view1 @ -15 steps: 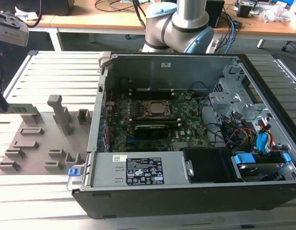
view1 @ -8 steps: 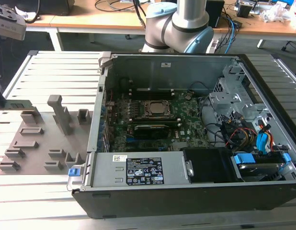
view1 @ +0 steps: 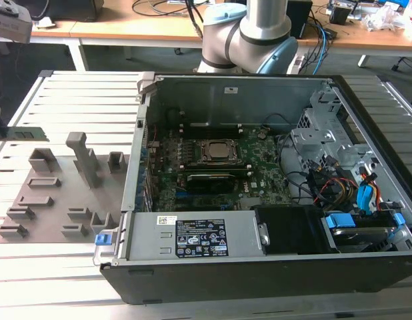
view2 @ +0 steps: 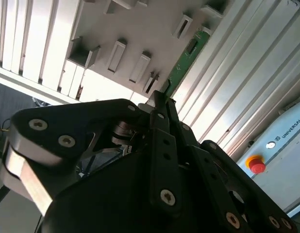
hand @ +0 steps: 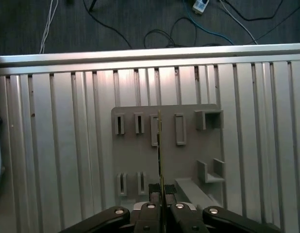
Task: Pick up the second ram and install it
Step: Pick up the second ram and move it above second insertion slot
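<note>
Ram stick in the gripper above the holder tray, not yet installed

The gripper (hand: 161, 194) has its fingers pressed together on one end of the second ram (view2: 188, 53), a long, narrow green circuit board. In the first wrist view the stick is seen edge-on as a thin line running out from between the fingertips. Below it lies the grey holder tray (view1: 33, 200), a flat plate with raised slots, resting on a slatted metal table (view1: 59, 280). The stick appears to hang above the tray, not in any of its slots.

In the exterior view the open computer case (view1: 226, 280) lies on its side to the exterior view's right of the tray. Its motherboard (view1: 259, 180) is exposed, with the CPU socket (view1: 219, 152) near the middle. The stick is well apart from the case.

As a judgement of progress: the pick-up looks done, since the stick is gripped and off the tray. Carrying it to the motherboard and seating it there is not yet done
</note>
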Motion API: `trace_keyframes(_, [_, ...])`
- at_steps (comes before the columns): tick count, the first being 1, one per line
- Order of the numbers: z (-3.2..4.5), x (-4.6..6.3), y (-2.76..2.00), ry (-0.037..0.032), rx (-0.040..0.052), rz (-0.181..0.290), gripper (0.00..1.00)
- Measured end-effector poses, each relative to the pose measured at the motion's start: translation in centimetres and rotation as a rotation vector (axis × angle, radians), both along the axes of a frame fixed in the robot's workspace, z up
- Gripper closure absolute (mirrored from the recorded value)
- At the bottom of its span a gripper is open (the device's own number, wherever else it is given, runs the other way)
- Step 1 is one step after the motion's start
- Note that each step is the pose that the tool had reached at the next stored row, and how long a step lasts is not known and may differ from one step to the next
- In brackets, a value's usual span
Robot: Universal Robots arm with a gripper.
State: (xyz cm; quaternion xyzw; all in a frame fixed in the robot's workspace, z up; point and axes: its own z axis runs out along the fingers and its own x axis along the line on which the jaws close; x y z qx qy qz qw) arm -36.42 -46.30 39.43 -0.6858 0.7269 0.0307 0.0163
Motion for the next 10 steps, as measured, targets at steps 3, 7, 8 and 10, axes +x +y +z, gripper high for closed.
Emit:
trace_keyframes(3, [0.4, 0.1, 0.16, 0.0006, 0.0006, 0.013, 0.86])
trace_keyframes(7, [0.54, 0.5, 1.44, 0.0033, -0.0004, 0.013, 0.86])
trace_keyframes(8, [0.55, 0.5, 1.53, 0.0035, -0.0009, 0.013, 0.86])
trace_keyframes(10, [0.55, 0.5, 1.55, 0.0035, -0.0011, 0.013, 0.86])
